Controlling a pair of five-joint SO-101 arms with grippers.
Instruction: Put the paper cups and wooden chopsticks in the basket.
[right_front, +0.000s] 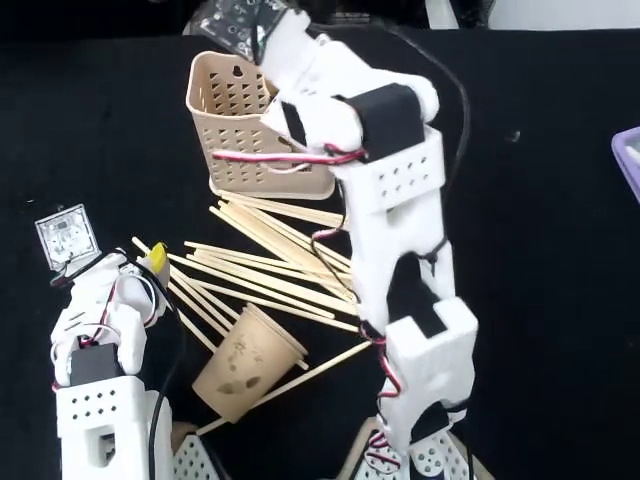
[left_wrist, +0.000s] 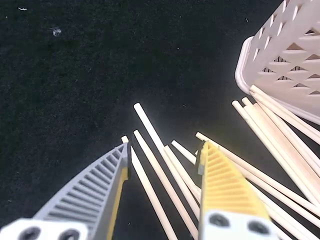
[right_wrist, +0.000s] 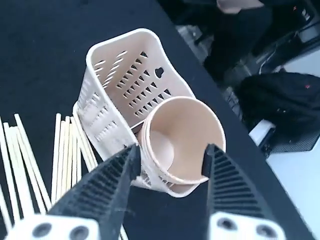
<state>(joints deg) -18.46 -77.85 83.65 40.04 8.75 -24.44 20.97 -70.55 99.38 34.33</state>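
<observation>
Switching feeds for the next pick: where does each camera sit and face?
High: fixed above the table, looking down on both arms, basket, chopsticks, lying cup.
Left wrist: on the left arm, facing chopsticks past the open left end effector.
Right wrist: on the right arm, facing the second cup in the basket past the open right end effector.
All share basket and chopsticks.

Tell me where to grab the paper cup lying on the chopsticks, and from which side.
Take the paper cup across its side wall near the middle, coming down from above with the fingers straddling its width. It lies on its side atop the chopsticks, so its round wall faces up, and a low sideways approach would probably snag the sticks. The open left gripper sits nearer.
</observation>
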